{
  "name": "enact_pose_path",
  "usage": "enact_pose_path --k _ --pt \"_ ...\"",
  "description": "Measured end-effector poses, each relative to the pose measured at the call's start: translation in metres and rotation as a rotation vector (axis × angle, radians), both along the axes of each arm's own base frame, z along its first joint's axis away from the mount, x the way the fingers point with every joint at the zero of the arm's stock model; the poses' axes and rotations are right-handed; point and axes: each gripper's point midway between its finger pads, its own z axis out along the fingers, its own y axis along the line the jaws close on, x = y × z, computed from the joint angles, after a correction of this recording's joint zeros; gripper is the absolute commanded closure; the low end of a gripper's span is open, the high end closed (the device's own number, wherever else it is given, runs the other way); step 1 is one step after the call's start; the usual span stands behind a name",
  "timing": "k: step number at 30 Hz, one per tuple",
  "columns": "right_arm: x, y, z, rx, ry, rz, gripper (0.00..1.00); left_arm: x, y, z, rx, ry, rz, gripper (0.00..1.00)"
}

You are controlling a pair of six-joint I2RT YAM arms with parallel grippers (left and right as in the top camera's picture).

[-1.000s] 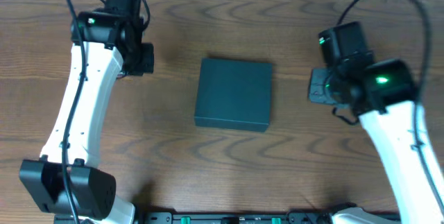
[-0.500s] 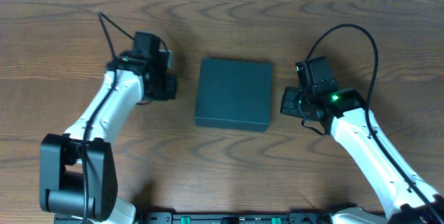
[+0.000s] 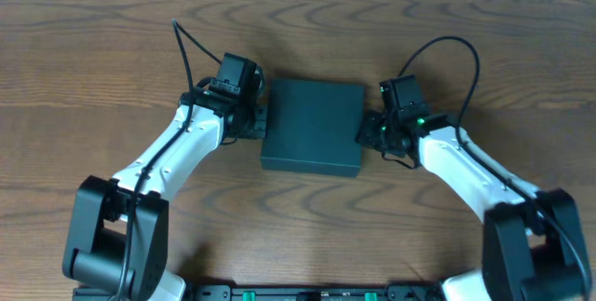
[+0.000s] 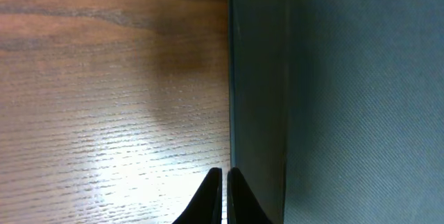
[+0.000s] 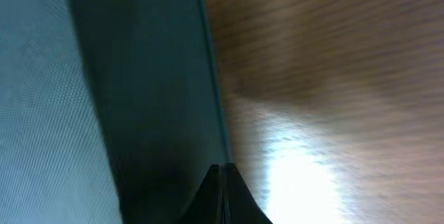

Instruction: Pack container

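Note:
The container (image 3: pixel 313 126) is a dark teal-green rectangular box lying closed in the middle of the wooden table. My left gripper (image 3: pixel 258 119) is shut and empty, its tips right at the box's left side wall (image 4: pixel 257 113); the fingertips (image 4: pixel 223 175) show closed together in the left wrist view. My right gripper (image 3: pixel 368 129) is shut and empty against the box's right side wall (image 5: pixel 149 99); its fingertips (image 5: pixel 222 170) are closed together. No snack packets are in view.
The brown wooden table (image 3: pixel 112 49) surrounds the box. Black cables loop above both wrists. A dark rail with green parts (image 3: pixel 307 292) runs along the front edge.
Both arms have swung inward from the outer table to the box. The left gripper now sits at its left wall, the right gripper at its right wall. The box has not moved.

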Motion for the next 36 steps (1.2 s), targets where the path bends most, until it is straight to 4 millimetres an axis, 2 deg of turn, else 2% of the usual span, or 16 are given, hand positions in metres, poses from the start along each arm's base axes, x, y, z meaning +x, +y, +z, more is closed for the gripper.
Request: enact_pose_path --k 4,7,14,18,25,36 --pt "0.003 0.006 -0.006 0.028 0.006 0.000 0.98 0.003 -0.005 -0.009 -0.025 0.019 0.025 0.94" --pt "0.006 0.006 -0.005 0.035 -0.004 -0.009 0.98 0.013 -0.010 -0.015 -0.066 0.011 0.049 0.94" --pt "0.021 0.000 -0.002 0.034 -0.058 -0.065 0.98 0.041 -0.019 -0.010 -0.182 -0.045 0.141 0.94" --pt "0.036 -0.003 0.005 0.047 -0.120 -0.104 0.98 0.050 -0.020 -0.007 -0.219 -0.060 0.197 0.94" --pt "0.054 -0.008 0.015 0.075 -0.185 -0.184 0.98 0.051 -0.023 -0.005 -0.255 -0.044 0.240 0.94" --pt "0.086 -0.005 0.038 0.214 -0.286 -0.341 0.99 0.073 -0.024 0.006 -0.292 -0.137 0.284 0.94"
